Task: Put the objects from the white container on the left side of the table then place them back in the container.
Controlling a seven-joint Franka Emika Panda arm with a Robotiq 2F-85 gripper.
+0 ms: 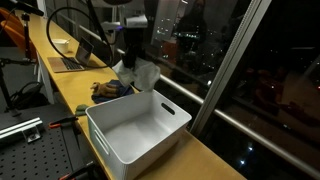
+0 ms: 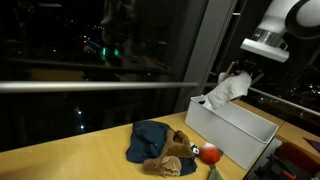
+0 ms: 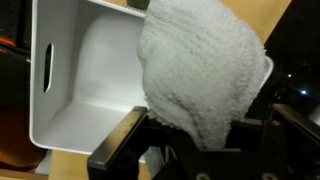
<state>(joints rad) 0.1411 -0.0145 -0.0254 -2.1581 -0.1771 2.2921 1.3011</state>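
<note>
Wrist view: a white towel (image 3: 200, 70) is clamped between the fingers of the gripper (image 3: 200, 135), which are closed narrowly on its lower folds. The towel fills the right of the frame, and the white container (image 3: 90, 80) is seen at the left. In an exterior view, the towel is held above the container's rim at the upper right. A blue cloth (image 2: 150, 140), a brown soft toy (image 2: 178, 155) and a small red object (image 2: 210, 154) are spread on the wooden surface (image 2: 70, 160) at lower centre, just beside the container.

1 white container (image 1: 160, 142), 1 white towel (image 2: 228, 90), 1 blue cloth (image 2: 150, 138), 1 brown plush toy (image 2: 175, 158), 1 red obj. (image 2: 210, 154)
</note>
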